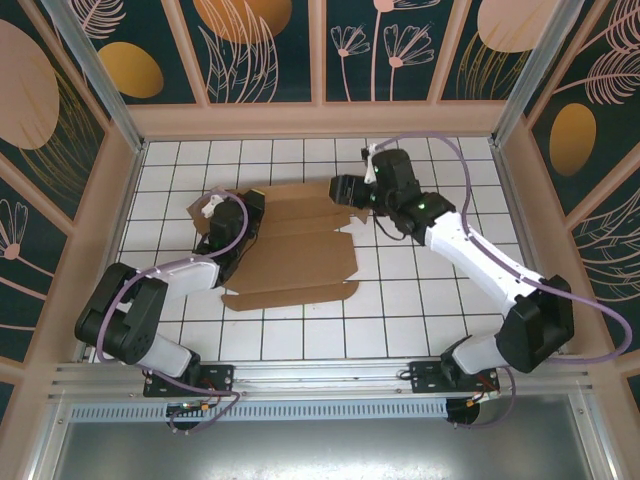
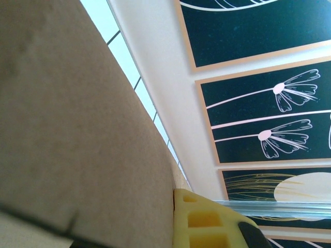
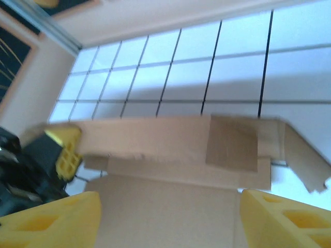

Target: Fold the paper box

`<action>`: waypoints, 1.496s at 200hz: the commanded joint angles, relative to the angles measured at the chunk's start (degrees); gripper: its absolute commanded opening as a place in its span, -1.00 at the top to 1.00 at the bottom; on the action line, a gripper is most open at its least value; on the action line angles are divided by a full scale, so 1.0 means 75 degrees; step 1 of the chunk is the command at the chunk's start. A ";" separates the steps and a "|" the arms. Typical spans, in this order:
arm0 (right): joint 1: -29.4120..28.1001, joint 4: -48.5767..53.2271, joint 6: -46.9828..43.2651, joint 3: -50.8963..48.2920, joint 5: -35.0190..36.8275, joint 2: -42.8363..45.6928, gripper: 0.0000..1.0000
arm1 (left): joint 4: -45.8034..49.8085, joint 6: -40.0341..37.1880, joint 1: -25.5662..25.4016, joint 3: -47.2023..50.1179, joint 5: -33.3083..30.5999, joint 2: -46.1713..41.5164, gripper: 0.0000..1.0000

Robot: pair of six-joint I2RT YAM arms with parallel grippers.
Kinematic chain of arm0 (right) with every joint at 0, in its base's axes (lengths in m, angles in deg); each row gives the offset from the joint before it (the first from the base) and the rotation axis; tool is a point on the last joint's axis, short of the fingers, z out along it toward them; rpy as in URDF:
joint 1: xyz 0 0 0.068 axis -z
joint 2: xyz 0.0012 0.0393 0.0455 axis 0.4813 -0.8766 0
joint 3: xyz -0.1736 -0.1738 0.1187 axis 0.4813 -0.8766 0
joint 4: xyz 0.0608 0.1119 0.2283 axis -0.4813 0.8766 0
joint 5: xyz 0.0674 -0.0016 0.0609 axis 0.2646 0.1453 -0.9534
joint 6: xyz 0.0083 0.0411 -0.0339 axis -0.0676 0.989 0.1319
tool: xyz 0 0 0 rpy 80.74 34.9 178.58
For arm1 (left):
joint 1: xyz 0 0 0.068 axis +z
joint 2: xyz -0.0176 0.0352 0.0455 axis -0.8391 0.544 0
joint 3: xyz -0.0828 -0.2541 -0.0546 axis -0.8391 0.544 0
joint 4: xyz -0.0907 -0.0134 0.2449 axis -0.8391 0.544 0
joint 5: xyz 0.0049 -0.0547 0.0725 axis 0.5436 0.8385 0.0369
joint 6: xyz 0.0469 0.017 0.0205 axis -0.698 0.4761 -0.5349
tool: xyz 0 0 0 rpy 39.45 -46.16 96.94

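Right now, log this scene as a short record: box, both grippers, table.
box: brown cardboard sheet with flaps, lying mostly unfolded
left gripper: shut on the box at its far-left corner
right gripper: open, fingers wide apart at the box's far-right edge
table: white tiles, box near the middle
fold: not done

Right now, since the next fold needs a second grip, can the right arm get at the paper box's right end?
Probably yes: the right gripper is open right over that end of the paper box, with nothing between them. The left gripper grips the opposite end, clear of its path.
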 commanded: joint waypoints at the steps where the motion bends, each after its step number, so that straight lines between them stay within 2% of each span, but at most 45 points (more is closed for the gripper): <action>1: 0.0144 0.0961 0.0581 0.0603 -0.0125 -0.0947 -0.45 | 0.0469 -0.0220 -0.0054 -0.0114 -0.0120 0.0168 1.00; 23: 0.0171 0.1056 0.0738 0.0960 -0.0123 -0.1549 -0.45 | 0.0483 -0.0250 -0.0054 -0.0120 -0.0119 0.0156 1.00; 65: 0.0271 0.0465 0.0995 0.1060 -0.0704 -0.2163 -0.44 | 0.0551 -0.0370 -0.0049 -0.0254 0.0025 0.0257 1.00; 106: 0.0272 -0.0115 0.1231 0.1365 -0.1698 -0.2825 -0.40 | 0.0487 -0.0470 -0.0047 -0.0319 0.0147 0.0320 1.00; 148: 0.0271 -0.1032 0.1590 0.1088 -0.2451 -0.2907 -0.37 | 0.0272 -0.0581 -0.0042 -0.0327 0.0334 0.0366 1.00; 160: 0.0542 -0.1453 0.1756 0.0913 -0.2778 -0.2850 -0.36 | 0.0216 -0.0611 -0.0042 -0.0337 0.0383 0.0379 1.00; 179: 0.0671 -0.2106 0.2077 0.0590 -0.3130 -0.2739 -0.29 | 0.0201 -0.0644 -0.0041 -0.0348 0.0408 0.0379 1.00; 192: 0.0759 -0.2393 0.2259 0.0381 -0.3201 -0.2684 -0.18 | 0.0204 -0.0655 -0.0042 -0.0328 0.0357 0.0347 1.00; 222: 0.0861 -0.2193 0.2115 0.0197 -0.2886 -0.2621 0.12 | 0.0285 -0.0675 -0.0042 -0.0295 0.0269 0.0309 1.00; 235: 0.0843 -0.1880 0.1817 0.0160 -0.2465 -0.2517 0.15 | 0.0316 -0.0654 -0.0035 -0.0278 0.0225 0.0300 1.00; 253: 0.0717 -0.1183 0.1183 0.0111 -0.1471 -0.2181 -0.07 | 0.0497 -0.0616 -0.0031 -0.0298 0.0057 0.0297 1.00; 269: 0.0687 -0.1112 0.0858 -0.0438 -0.0946 -0.1656 -0.21 | 0.0669 -0.0613 -0.0029 -0.0373 -0.0097 0.0285 1.00; 299: 0.0528 -0.1413 0.0220 -0.1609 0.0231 -0.0571 -0.17 | 0.0871 -0.0715 -0.0031 -0.0611 -0.0201 0.0395 1.00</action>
